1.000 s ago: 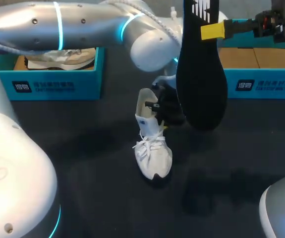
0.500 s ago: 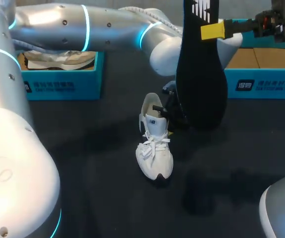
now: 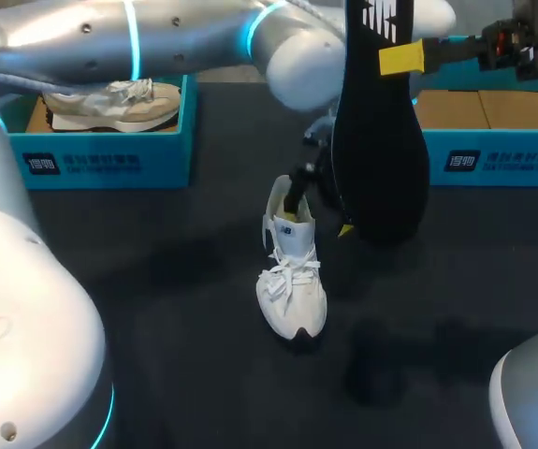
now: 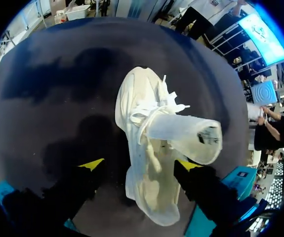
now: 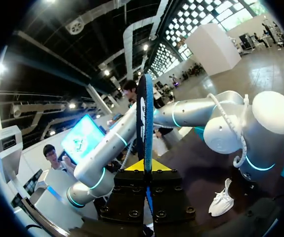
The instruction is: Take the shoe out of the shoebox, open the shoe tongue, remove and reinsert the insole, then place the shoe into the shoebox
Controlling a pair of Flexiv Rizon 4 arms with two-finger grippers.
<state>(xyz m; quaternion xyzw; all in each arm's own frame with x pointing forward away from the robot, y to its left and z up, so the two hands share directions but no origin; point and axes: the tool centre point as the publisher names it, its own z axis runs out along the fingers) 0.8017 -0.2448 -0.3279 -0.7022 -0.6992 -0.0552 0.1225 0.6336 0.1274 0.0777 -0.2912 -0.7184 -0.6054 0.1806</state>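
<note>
In the head view, the right gripper (image 3: 401,58) is gripping the black insole (image 3: 379,150) near its upper end, so that it is hanging upright just beside the white shoe (image 3: 292,276). The shoe is lying on the table (image 3: 175,309), outside both boxes. The left gripper (image 3: 318,215) is standing at the shoe's heel opening. Reinserting is probably calling for feeding the insole toe-first into the collar while the heel is being braced. Bare table is lying in front of the toe, while the right shoebox (image 3: 493,161) is standing well off to the back right.

In the left wrist view, the left gripper (image 4: 140,165) is gaping, with its tips on either side of the heel and one well clear of it. The tongue (image 4: 183,138) is standing lifted, leaving the mouth free.

In the right wrist view, the fingers are clenching the insole edge-on. The shoe is lying below and ahead. The left arm (image 5: 181,116) is crossing nearby, so the descent is needing to skirt it.
</note>
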